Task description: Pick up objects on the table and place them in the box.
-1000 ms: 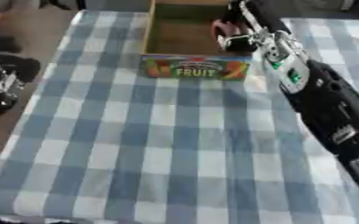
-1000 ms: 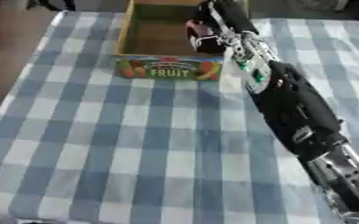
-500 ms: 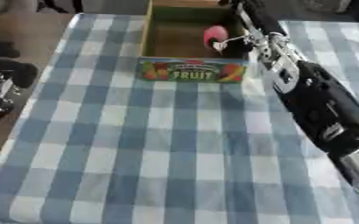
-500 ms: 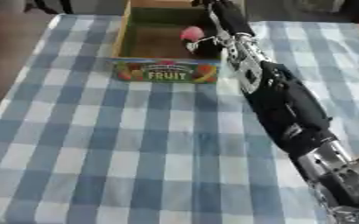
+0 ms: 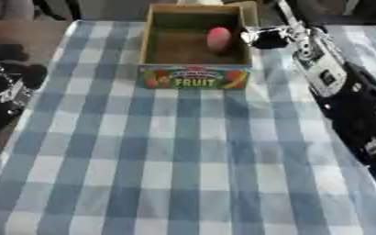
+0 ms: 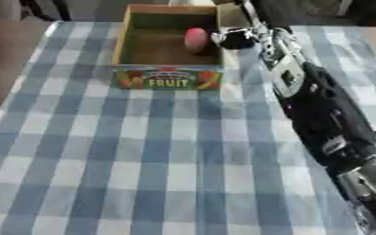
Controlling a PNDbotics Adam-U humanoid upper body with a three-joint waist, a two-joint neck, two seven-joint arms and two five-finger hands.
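A cardboard box [image 5: 194,77] with a "FRUIT" label on its front wall stands at the far middle of the checked table. A pink-red rounded object [image 5: 218,38] lies inside it, against the right wall. My right hand [image 5: 265,37] hovers at the box's right rim, just beside that object and apart from it, fingers relaxed and holding nothing. The right arm [image 6: 319,105] stretches from the lower right corner up to the box. My left hand [image 5: 5,89] rests idle at the left edge, off the table.
The blue-and-white checked cloth [image 5: 183,160] covers the whole table. Dark shapes stand beyond the table's far edge.
The pink-red object, held at the box's right rim a second ago, now lies inside the box. My right hand has let it go and drawn slightly right. The camera has shifted a little.
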